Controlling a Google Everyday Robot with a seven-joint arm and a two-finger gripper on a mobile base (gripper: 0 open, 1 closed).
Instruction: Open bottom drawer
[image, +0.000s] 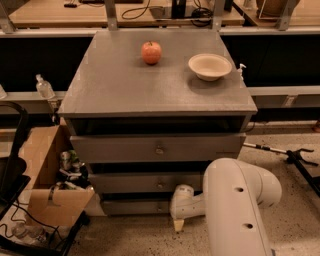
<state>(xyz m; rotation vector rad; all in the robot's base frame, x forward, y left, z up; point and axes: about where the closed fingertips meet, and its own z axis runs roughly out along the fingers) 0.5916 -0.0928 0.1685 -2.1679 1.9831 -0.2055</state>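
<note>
The grey cabinet (125, 90) has three drawer fronts. The bottom drawer (132, 206) is the lowest, narrowest front, just above the floor, and looks closed; its knob (159, 205) is dimly visible. My gripper (178, 224) sits low at the drawer's right end, just right of the knob, with a pale tip pointing down at the floor. My white arm (235, 205) covers the drawer's right part.
An apple (151, 52) and a white bowl (210, 66) sit on the cabinet top. An open cardboard box (47, 180) with clutter stands at the left by a black cart (15, 175). A black stand (295, 157) lies on the floor at right.
</note>
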